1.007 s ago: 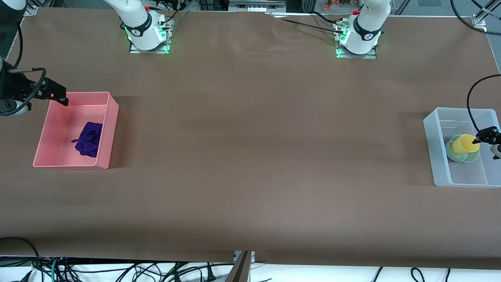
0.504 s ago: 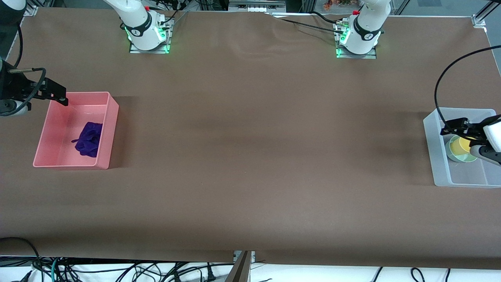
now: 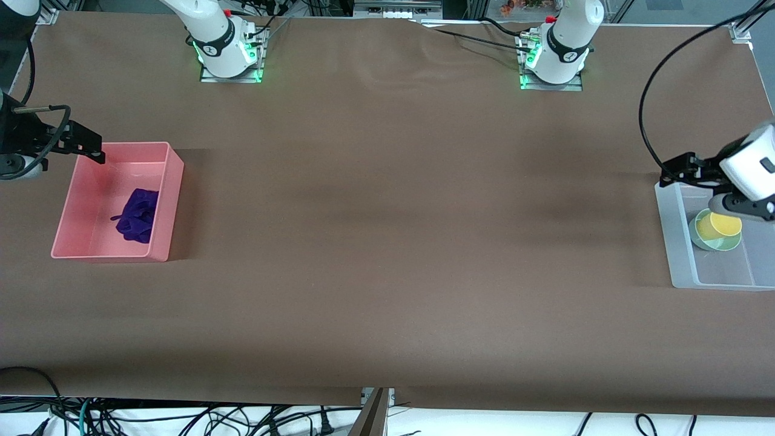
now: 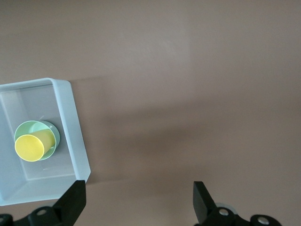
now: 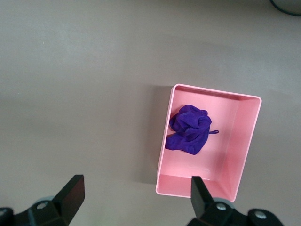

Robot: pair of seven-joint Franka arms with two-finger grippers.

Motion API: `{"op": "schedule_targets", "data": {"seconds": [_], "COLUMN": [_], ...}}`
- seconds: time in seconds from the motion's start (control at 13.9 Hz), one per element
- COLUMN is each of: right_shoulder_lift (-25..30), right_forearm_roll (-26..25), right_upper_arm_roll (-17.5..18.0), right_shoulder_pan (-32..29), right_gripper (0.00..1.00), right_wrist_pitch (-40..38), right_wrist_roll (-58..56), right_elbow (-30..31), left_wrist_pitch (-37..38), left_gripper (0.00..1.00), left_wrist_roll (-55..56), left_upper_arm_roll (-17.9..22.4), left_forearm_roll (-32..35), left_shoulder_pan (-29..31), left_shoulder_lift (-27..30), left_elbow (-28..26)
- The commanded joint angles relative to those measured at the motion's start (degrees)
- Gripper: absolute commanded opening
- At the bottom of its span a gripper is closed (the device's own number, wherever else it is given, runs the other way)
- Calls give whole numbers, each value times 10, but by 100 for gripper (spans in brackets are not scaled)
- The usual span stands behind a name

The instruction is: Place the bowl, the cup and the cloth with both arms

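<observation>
The cloth (image 3: 138, 215) lies bunched in the pink bin (image 3: 172, 200), toward the right arm's end of the bench (image 3: 387, 242), a loose purple heap with no clear long axis, though one thin tail of fabric sticks out from it. It sits in the half of the bin nearer to the front camera and touches the bin's floor and its long wall toward the middle of the bench. The pink bin's long side runs from the arms' bases toward the front camera.

The right gripper (image 3: 91, 146) hangs over the pink bin's corner farthest from the front camera, at the bench's edge; its fingers (image 5: 70, 193) are spread wide with nothing between them, as the right wrist view shows.

At the left arm's end of the bench stands the clear bin (image 3: 678, 242), also lying lengthwise toward the front camera. In it the bowl (image 3: 708, 241) sits upright, mouth up, and the cup (image 3: 718, 225) stands inside the bowl, leaning a little so that its open mouth tips toward one side. The pair sits near the middle of the clear bin.

The left gripper (image 3: 681, 169) is in the air over the clear bin's wall farthest from the front camera, its fingers (image 4: 74, 200) parted and empty.

No writing can be made out on the bins, the cup or the bowl.
</observation>
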State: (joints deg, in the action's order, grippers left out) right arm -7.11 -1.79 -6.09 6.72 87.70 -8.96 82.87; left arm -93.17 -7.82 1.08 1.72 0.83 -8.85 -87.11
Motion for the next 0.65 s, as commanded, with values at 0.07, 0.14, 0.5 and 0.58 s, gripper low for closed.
{"op": "schedule_targets", "data": {"seconds": [0.07,0.14,0.5,0.58], "right_shoulder_lift": [2,2,2,2], "right_forearm_roll": [5,5,5,5], "right_upper_arm_roll": [1,1,1,1], "right_shoulder_pan": [-3,-4,-3,-3], "right_gripper": [100,100,100,100], "right_wrist_pitch": [-1,-1,-2,-2], "right_wrist_roll": [6,6,6,6], "right_elbow": [-1,-1,-1,-1], "left_wrist_pitch": [-112,-111,-81,-72], "left_gripper": [100,100,100,100], "left_wrist_roll": [18,18,18,18], "left_upper_arm_roll": [44,44,38,34], "left_forearm_roll": [-6,-6,-4,-4], "left_shoulder_pan": [-30,-26,-19,-17], "left_shoulder_lift": [129,133,121,118], "left_elbow": [-184,-196,-178,-176]}}
